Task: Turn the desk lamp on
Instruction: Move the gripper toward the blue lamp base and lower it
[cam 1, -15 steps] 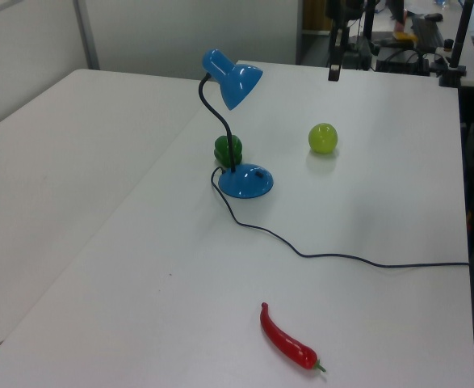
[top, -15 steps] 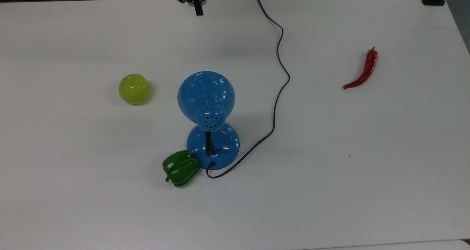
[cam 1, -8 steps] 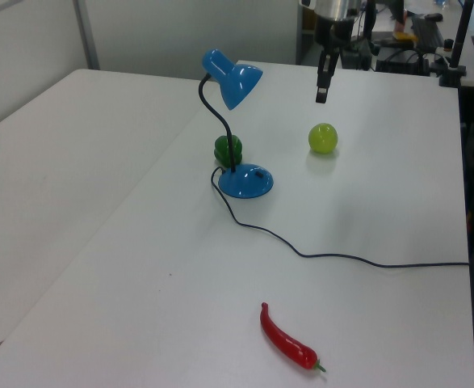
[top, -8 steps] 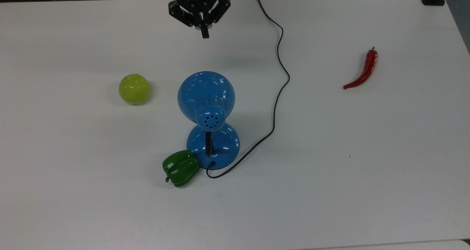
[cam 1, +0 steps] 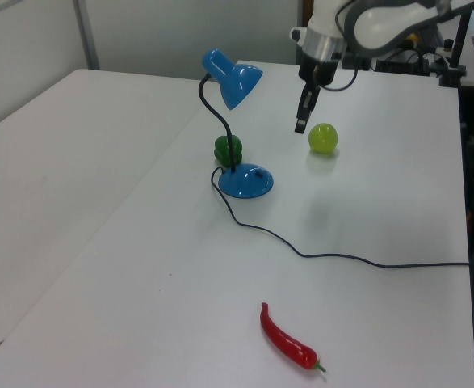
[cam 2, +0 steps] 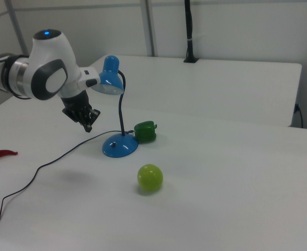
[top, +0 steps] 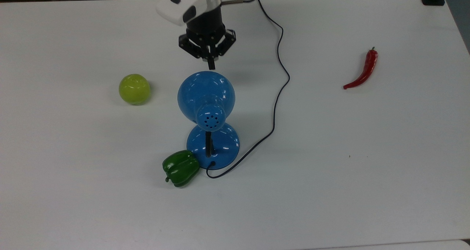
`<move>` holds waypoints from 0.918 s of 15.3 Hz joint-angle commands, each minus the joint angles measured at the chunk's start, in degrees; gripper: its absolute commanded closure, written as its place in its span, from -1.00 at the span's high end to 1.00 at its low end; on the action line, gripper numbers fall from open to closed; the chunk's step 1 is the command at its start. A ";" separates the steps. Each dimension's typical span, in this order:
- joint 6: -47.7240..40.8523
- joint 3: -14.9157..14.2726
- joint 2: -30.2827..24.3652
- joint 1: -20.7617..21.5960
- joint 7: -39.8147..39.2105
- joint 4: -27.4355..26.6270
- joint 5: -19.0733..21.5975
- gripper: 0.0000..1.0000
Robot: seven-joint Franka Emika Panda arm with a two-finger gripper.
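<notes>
We find the desk lamp (top: 206, 107) standing upright near the middle of the white worktop (top: 367, 169), its round base (cam 1: 246, 182) flat on the surface and its dome shade (cam 2: 110, 79) tilted on the black neck (cam 1: 218, 121). A green pepper (top: 180, 167) lies touching the base at the top view's lower left. A yellow-green ball (top: 134, 89) sits well apart, toward the top view's left. A red chilli (top: 362, 71) lies far off at the top view's right. The thin black cord (top: 276, 95) runs from the base across the worktop to its far edge. The hand (top: 210, 63) hangs above the worktop, pointing down, just beyond the shade's rim in the top view and clear of the lamp. Its fingers appear pressed together, and it holds nothing.
</notes>
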 commanded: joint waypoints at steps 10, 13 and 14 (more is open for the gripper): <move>23.65 0.04 11.18 1.94 9.81 -1.01 -5.78 -1.00; 27.53 -0.05 13.29 2.29 10.25 -0.93 -6.57 -1.00; 27.62 0.04 13.64 2.20 10.25 -0.93 -7.01 -1.00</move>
